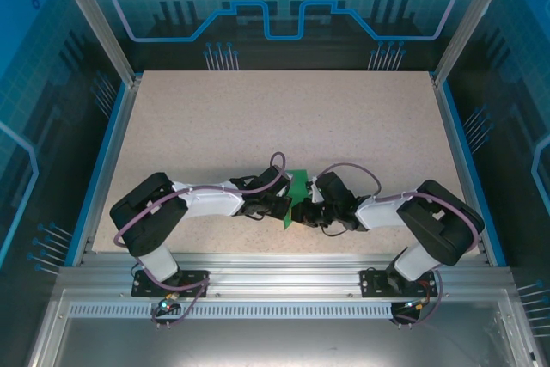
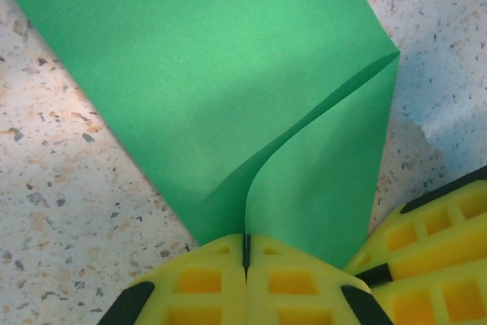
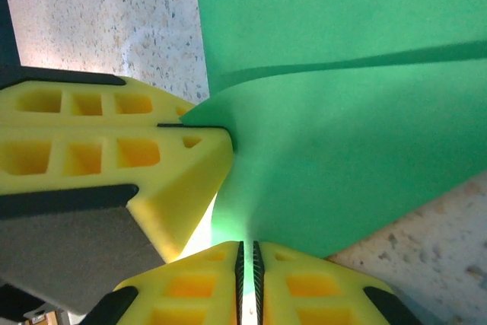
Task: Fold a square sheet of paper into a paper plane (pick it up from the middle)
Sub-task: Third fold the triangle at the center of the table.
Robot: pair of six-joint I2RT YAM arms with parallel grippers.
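Fold underway: square sheet of paper [image 2: 213, 74], partly doubled over, clamped in closed left gripper [image 2: 246, 247], right gripper [image 3: 247, 250] partly open beside it; next, probably flattening crease.

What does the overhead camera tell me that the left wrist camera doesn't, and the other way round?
Overhead: the left arm and right arm, base to wrist, meeting over the table, near its front. Left wrist: the left gripper shut on the square sheet of paper, a folded flap curving away from the pinch. Both: the green paper, the speckled tabletop, the right gripper close beside the left.
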